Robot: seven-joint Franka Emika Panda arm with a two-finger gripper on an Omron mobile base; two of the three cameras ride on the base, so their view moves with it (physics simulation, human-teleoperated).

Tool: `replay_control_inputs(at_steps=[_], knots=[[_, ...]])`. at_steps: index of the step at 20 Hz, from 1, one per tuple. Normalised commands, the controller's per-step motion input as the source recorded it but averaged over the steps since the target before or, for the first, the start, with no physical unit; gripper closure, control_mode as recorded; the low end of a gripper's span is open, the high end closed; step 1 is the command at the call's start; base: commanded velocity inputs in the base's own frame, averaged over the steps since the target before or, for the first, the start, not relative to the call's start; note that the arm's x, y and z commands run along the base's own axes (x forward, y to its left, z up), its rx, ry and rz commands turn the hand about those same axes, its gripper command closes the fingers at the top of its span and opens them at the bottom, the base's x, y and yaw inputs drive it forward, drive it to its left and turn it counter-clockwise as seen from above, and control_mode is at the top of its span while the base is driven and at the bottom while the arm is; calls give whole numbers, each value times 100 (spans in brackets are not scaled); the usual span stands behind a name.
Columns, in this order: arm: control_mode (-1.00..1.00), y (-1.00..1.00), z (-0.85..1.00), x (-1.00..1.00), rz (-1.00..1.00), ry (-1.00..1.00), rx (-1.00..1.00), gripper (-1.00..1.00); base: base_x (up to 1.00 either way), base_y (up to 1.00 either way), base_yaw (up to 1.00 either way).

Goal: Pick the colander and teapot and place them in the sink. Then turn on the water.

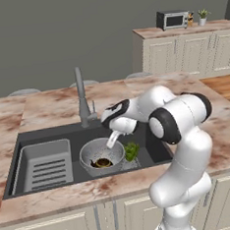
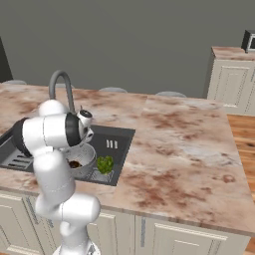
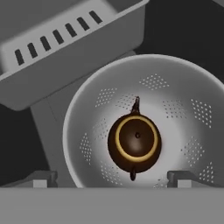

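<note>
The colander already sits in the sink, just beside the grey ribbed tray, and the teapot rests inside it, upright on the perforated bottom. So both things look placed, and only the water seems left to do. The gripper hangs right above the teapot with its jaws spread wide and nothing between them.

What worries me from here is the way out. The hand is low over the colander's rim, so a sideways swing toward the tap before it lifts could catch that rim and drag or tip the bowl, teapot and all. The tap is tall and slim and stands just behind the colander — an elbow or wrist could knock it on the way round. I also judge the lever will need a careful push; a glancing touch may slide off and leave the water off.

Plenty is hard to make out. The finger tips show only small at the bottom of the hand view. From the right side the arm covers much of the colander, and the teapot is only a dark smudge. A green leafy bunch sits at the colander's side — whether it touches, I can't tell. The tap's handle is small and blurred.
</note>
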Motion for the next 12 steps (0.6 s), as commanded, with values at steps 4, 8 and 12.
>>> replay_control_inputs(at_steps=[4,8,12], knots=[[-100,-18,26,-6,-5,-6,5,-100,0,0,0],[-100,-34,29,0,-8,-5,8,-100,0,0,0],[-100,-38,30,0,-10,-4,11,-100,0,0,0]])
